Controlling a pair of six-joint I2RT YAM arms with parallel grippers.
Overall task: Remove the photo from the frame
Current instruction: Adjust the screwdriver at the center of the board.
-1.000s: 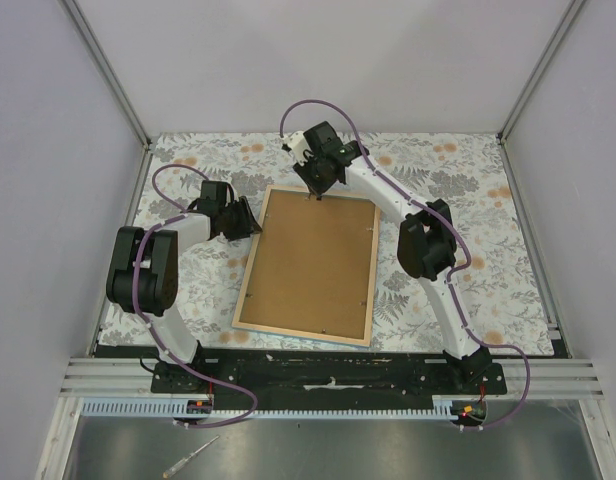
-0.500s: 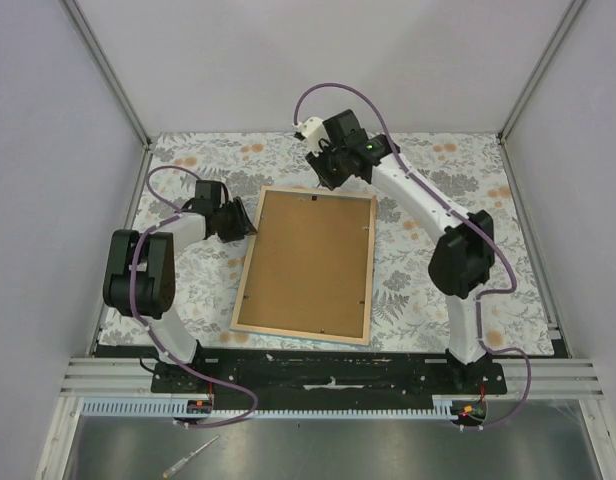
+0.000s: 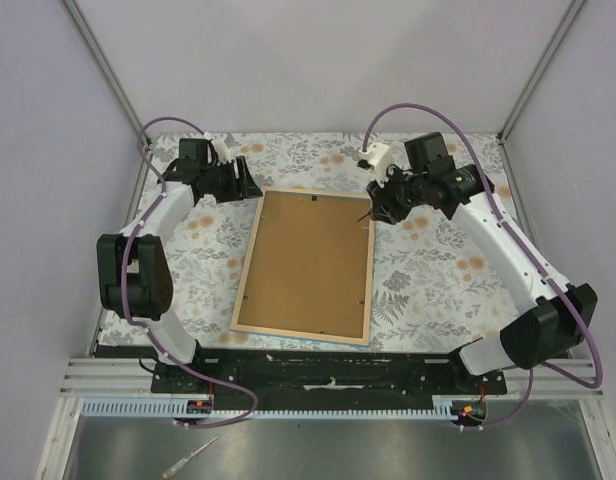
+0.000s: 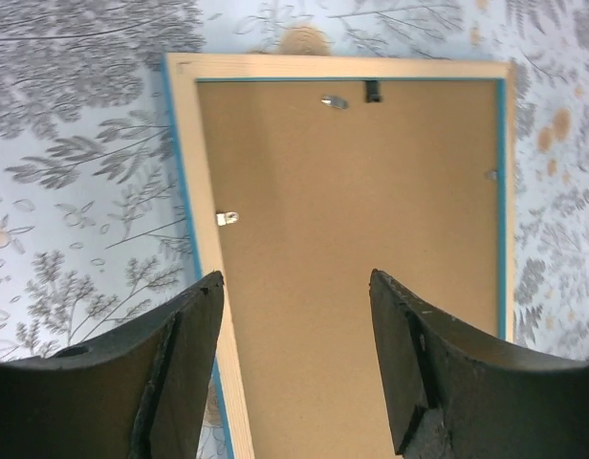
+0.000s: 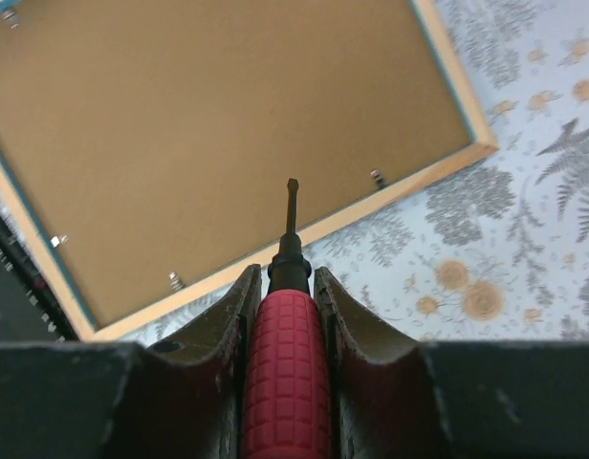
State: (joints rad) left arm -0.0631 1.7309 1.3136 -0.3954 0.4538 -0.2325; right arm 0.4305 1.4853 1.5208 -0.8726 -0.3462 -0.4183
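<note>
One floral cover point(image 3: 438, 280) carries the frame point(image 4: 191, 172) face down, the photo point(image 3: 308, 262) inside it, brown back up. My left gripper point(image 4: 294, 282) hangs spread and empty near its far-left corner; my right gripper point(image 5: 287, 273) pinches a red-handled screwdriver point(image 5: 285, 363).

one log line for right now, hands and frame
left hand: open, empty, near frame far left corner | right hand: holds screwdriver, tip over backing board | frame: back up, backing in

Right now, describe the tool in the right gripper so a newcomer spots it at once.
Start at the frame lying face down on the floral cover. Beside its far right corner hangs the right gripper, shut on the screwdriver: thin black shaft and a grid-textured handle, bright red against the black fingers.
</note>
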